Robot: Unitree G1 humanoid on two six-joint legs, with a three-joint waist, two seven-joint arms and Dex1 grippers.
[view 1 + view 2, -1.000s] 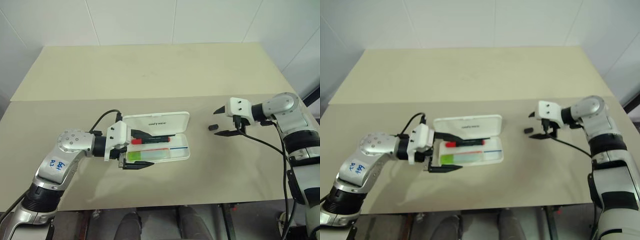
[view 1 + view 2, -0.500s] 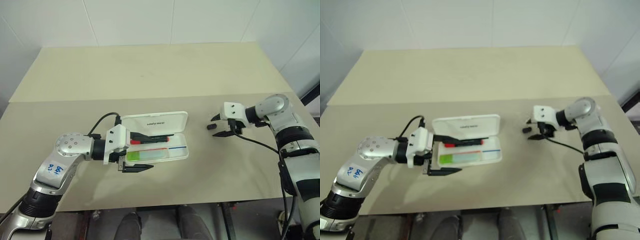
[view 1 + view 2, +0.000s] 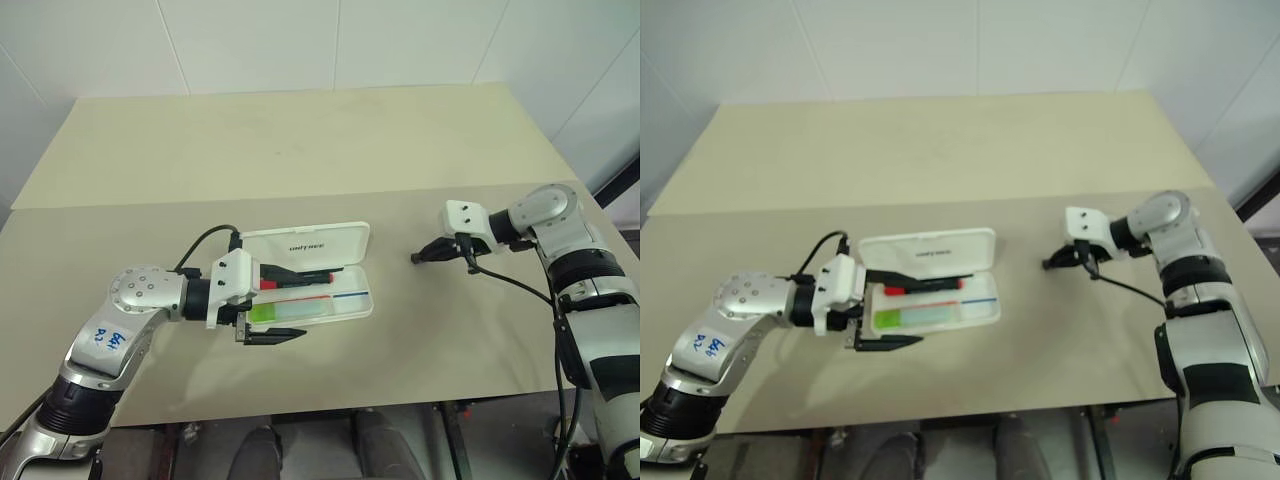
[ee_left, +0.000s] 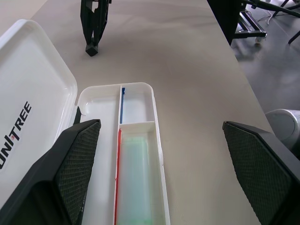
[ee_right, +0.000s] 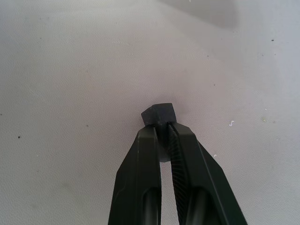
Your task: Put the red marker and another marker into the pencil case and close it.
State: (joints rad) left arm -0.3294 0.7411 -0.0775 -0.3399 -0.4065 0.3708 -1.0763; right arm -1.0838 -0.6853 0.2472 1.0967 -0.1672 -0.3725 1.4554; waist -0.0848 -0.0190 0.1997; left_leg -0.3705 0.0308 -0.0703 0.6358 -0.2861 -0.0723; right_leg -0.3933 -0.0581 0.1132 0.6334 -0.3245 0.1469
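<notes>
Left eye view: the white case (image 3: 318,290) lies open mid-table, lid (image 3: 305,240) up at 12 o'clock, red marker (image 3: 296,281) and flat lime-ended piece (image 3: 278,312) inside. Left gripper (image 3: 284,303) straddles its 9 o'clock end, jaws wide, holding nothing. Right wrist view: the right gripper (image 5: 163,130) pinches a small black stub (image 5: 158,114) against the table (image 5: 70,70), at 3 o'clock from the case.

The far half of the counter (image 3: 300,130) lay bare, as did the strip between the pencil case (image 3: 310,290) and the right gripper (image 3: 418,257). The case's raised lid walled its far side; the left gripper (image 3: 275,305) with its spread fingers straddled the case's left end, blocking that approach. A small black stub (image 5: 158,114) sat pinched at the right fingertips
</notes>
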